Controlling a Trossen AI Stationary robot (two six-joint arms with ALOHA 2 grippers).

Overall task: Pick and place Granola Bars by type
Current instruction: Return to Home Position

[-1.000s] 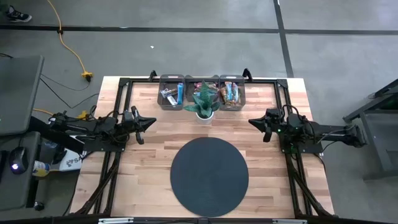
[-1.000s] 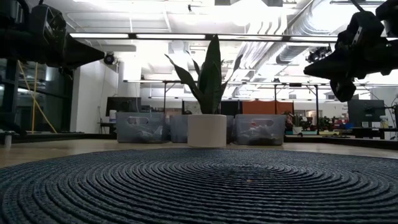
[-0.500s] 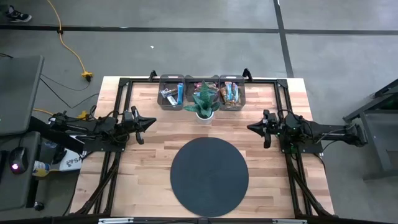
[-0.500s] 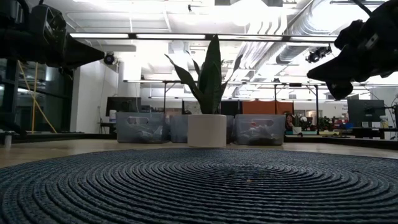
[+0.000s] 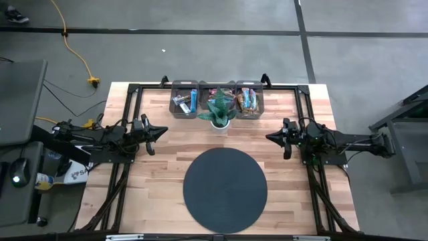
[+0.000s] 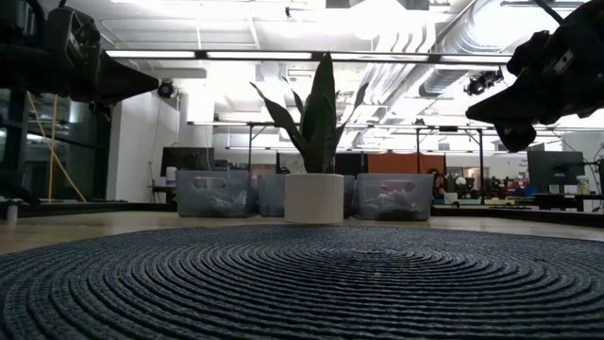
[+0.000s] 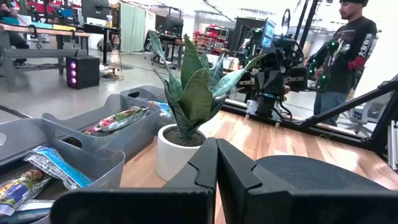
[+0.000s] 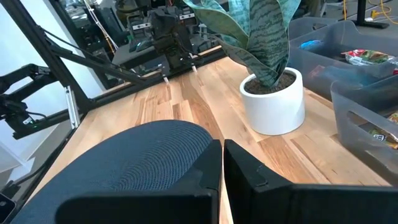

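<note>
One wooden table (image 5: 160, 181) carries one round dark woven mat (image 5: 225, 190) near its front edge. Two arms flank it. The left gripper (image 5: 162, 131) and right gripper (image 5: 270, 136) hang by the side rails, fingers pressed together and empty, with open wood between them. Three grey bins (image 5: 185, 84) line the far edge behind one potted plant (image 5: 220, 110). The Granola Bars (image 5: 249, 100) lie in the bins; their number cannot be told.
</note>
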